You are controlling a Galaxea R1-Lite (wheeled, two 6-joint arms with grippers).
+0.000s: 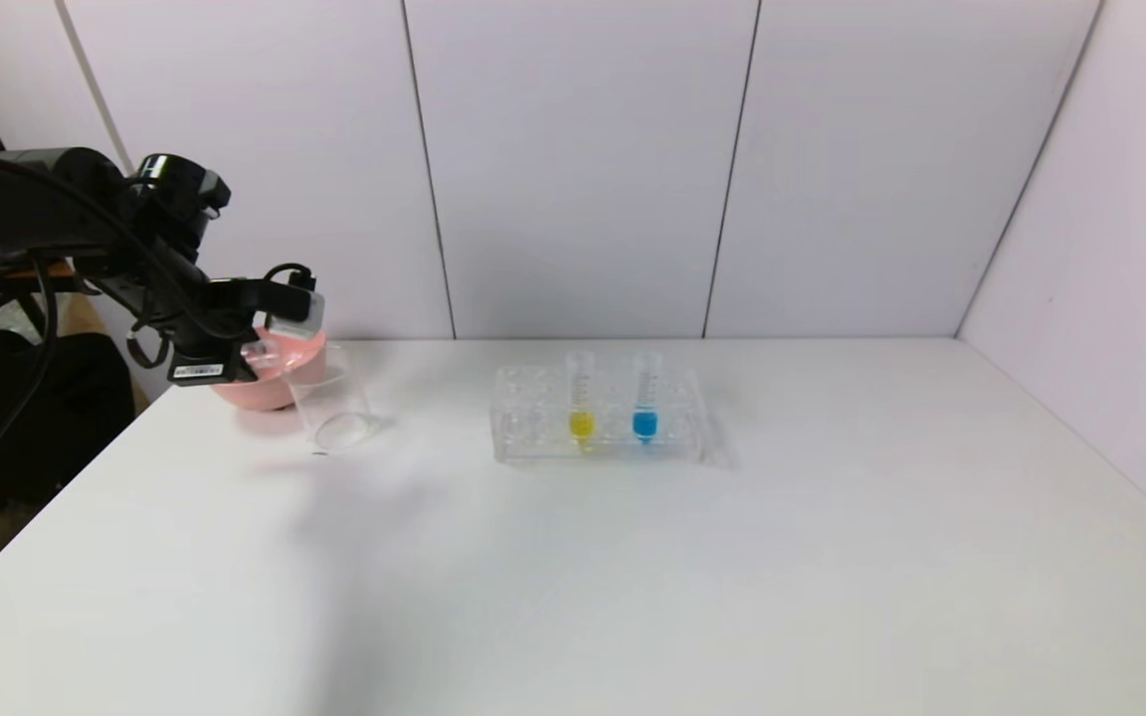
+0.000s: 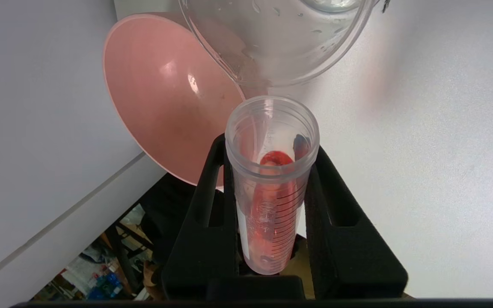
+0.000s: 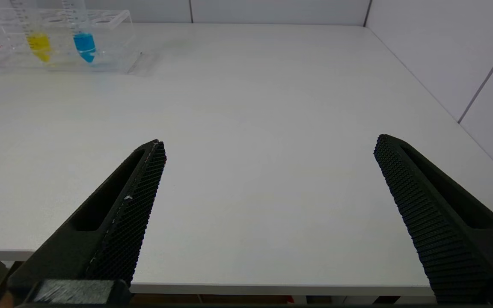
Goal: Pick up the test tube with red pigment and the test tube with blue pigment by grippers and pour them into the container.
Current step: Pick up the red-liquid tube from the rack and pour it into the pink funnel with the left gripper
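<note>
the left hand is clamped on the red tube, tipped with its mouth just at the beaker rim, beside the pink bowl. red liquid sits along the tube; the pour looks to be in hand, needing more tilt to empty it. the blue tube stands in the rack next to a yellow one. the right hand hangs apart over the near table edge, well away, due the blue tube next.
</note>
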